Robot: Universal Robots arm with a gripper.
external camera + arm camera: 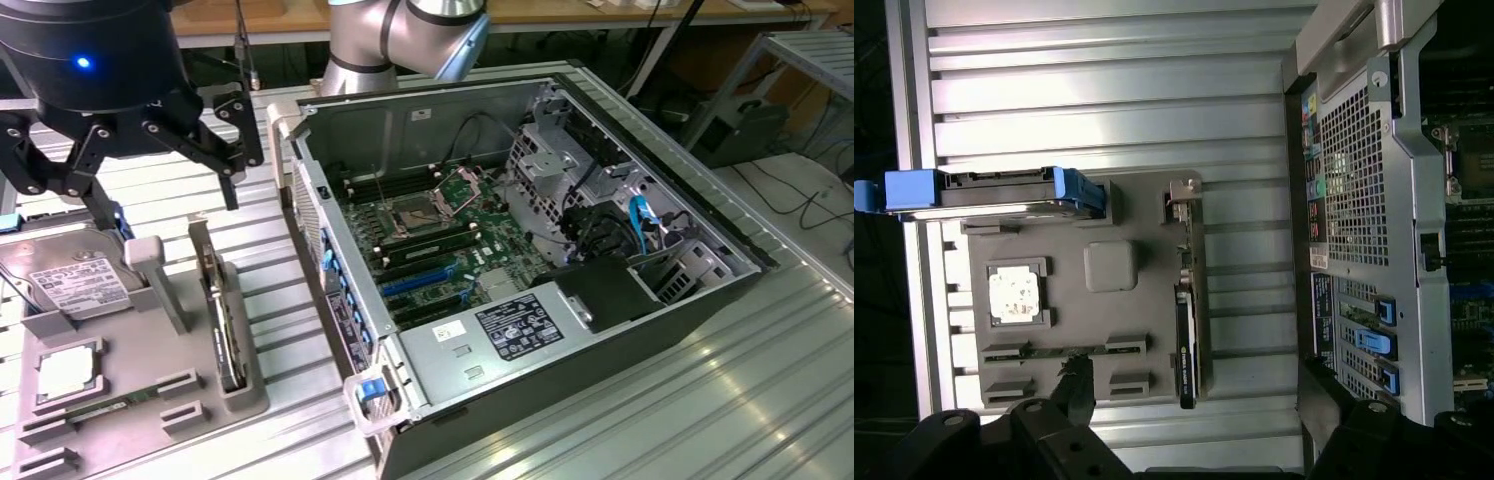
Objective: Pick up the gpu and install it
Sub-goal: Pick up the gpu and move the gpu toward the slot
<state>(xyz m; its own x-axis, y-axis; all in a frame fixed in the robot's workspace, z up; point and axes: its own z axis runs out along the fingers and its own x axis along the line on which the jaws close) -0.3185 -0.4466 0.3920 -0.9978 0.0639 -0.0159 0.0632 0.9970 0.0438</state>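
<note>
The gpu (220, 305) is a thin dark card standing on edge in a slot of the grey holder tray (147, 400), at the exterior view's left. In the wrist view the gpu (1185, 330) appears edge-on, with its metal bracket at one end. My gripper (167, 200) hangs above the tray, open, its black fingers spread wide with nothing between them. In the wrist view my gripper (1199, 392) straddles the card's end from above, one finger (1072, 385) on each side, clear of it.
The open computer case (694, 300) lies beside the tray, motherboard up, with blue expansion slots (420, 282). On the tray are a hard drive (74, 288) with blue brackets, a processor (64, 372) and a green memory stick (100, 408). The table is ribbed metal (747, 400).
</note>
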